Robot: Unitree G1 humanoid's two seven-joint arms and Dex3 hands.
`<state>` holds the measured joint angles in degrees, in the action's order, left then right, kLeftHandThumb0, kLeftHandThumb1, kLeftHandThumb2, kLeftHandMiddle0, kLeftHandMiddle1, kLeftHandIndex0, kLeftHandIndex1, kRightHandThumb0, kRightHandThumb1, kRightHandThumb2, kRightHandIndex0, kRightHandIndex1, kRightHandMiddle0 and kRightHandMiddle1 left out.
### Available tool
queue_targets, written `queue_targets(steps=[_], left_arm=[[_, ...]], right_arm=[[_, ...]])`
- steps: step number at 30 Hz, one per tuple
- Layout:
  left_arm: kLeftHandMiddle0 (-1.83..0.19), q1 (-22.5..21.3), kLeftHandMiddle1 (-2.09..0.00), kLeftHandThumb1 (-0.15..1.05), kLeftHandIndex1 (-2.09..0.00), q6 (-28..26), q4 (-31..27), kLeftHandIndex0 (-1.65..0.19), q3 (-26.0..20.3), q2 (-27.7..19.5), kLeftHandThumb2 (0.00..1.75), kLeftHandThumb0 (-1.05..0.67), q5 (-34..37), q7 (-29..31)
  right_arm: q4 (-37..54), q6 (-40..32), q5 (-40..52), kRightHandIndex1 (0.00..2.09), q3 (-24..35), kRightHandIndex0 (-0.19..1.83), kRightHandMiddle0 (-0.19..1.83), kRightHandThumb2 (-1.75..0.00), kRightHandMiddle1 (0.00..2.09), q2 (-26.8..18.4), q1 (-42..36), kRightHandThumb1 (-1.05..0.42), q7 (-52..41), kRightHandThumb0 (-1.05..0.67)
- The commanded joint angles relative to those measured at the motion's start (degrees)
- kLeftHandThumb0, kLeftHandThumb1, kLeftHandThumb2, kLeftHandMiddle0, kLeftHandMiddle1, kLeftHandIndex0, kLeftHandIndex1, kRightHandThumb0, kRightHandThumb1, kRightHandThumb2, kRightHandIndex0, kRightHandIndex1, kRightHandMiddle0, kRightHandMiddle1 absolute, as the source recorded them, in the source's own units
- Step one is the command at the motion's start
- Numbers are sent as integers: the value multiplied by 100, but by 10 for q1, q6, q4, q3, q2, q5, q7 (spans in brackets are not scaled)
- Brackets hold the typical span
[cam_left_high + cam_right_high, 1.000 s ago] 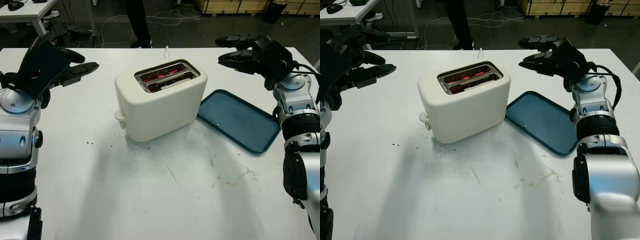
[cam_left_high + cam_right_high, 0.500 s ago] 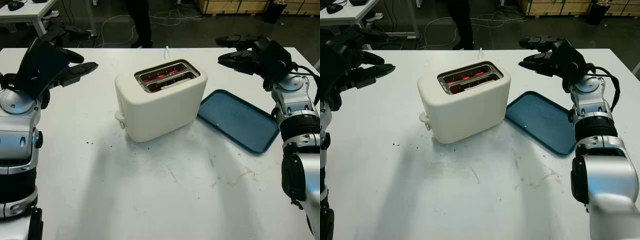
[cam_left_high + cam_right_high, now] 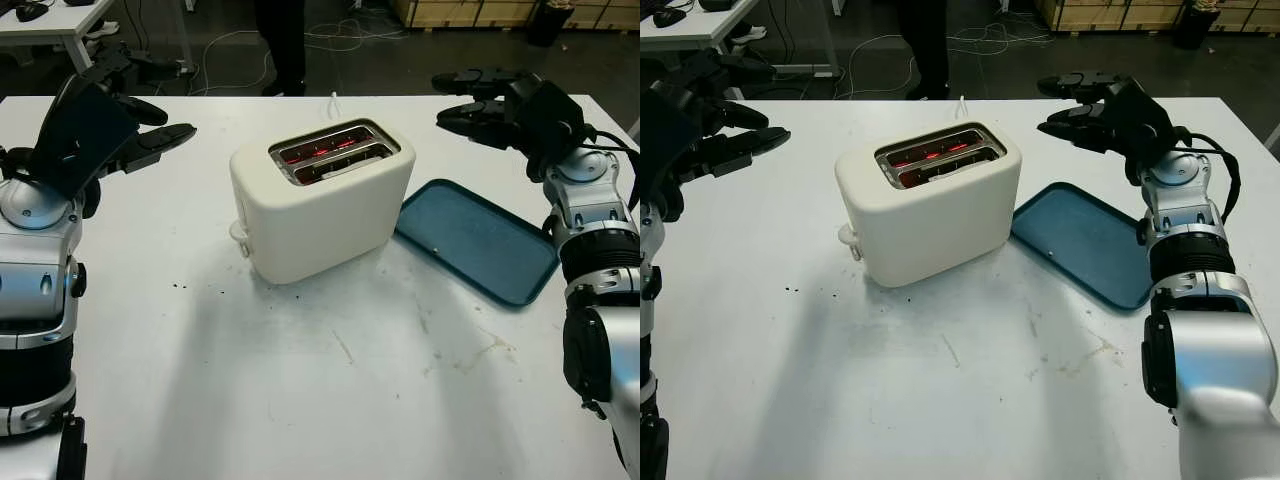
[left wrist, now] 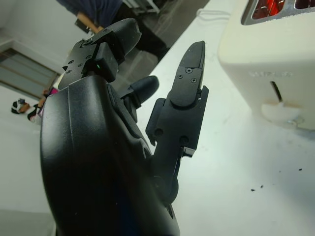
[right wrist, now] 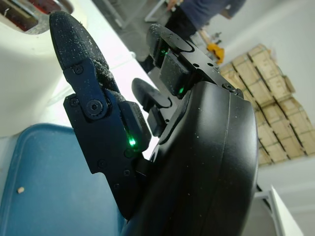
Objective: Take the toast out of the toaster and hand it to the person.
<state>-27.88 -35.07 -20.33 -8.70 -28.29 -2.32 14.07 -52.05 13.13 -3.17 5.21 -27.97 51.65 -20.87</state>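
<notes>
A cream two-slot toaster (image 3: pixel 320 205) stands in the middle of the white table, its lever (image 3: pixel 238 233) facing the front left. Both slots (image 3: pixel 333 152) glow red inside, and nothing rises above their rims. My left hand (image 3: pixel 140 120) hovers open at the far left, well clear of the toaster. My right hand (image 3: pixel 472 100) hovers open at the far right, above the table behind the tray. A person's dark-trousered legs (image 3: pixel 280 45) stand beyond the table's far edge.
A dark blue tray (image 3: pixel 477 240) lies flat to the right of the toaster, a crumb on it. The toaster's white cord (image 3: pixel 333 101) runs off the far edge. Crumbs and scuffs mark the table (image 3: pixel 330 380) in front. Desks and cables lie beyond.
</notes>
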Motion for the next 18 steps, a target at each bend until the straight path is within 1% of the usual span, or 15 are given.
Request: queue_targets(steps=[1,4,7,10,13,18], left_arm=[[-1,14,-136,92,-88,5,-26,-9,-8,7,7,-29,4,-7],[0,28,-133,92,-88,4,-46,-8,-11,6,8,-32,1,-9],[0,34,-133,92,-88,1,-53,-9,-13,2,10,-30,0,-7],[-1,34,-132,92,-88,-5,-53,-9,-13,-3,11,-29,-3,-6],[-2,29,-131,92,-87,-12,-49,-9,-12,-9,11,-30,-4,-3],[-5,14,-130,90,-85,-13,-34,-12,-6,-18,8,-29,-4,2]], right_arm=[[52,-11,10,45,6,57,71,-1,1,8,-32,-80,15,-82],[145,-80,26,42,14,55,69,0,0,17,-72,-80,22,-81],[195,-122,34,40,17,55,69,0,0,19,-92,-78,27,-83],[189,-106,21,40,10,58,70,-1,1,11,-89,-78,28,-83],[170,-85,15,39,7,59,71,-1,1,4,-81,-80,27,-73],[143,-70,5,38,-5,61,72,0,1,-5,-61,-81,17,-77]])
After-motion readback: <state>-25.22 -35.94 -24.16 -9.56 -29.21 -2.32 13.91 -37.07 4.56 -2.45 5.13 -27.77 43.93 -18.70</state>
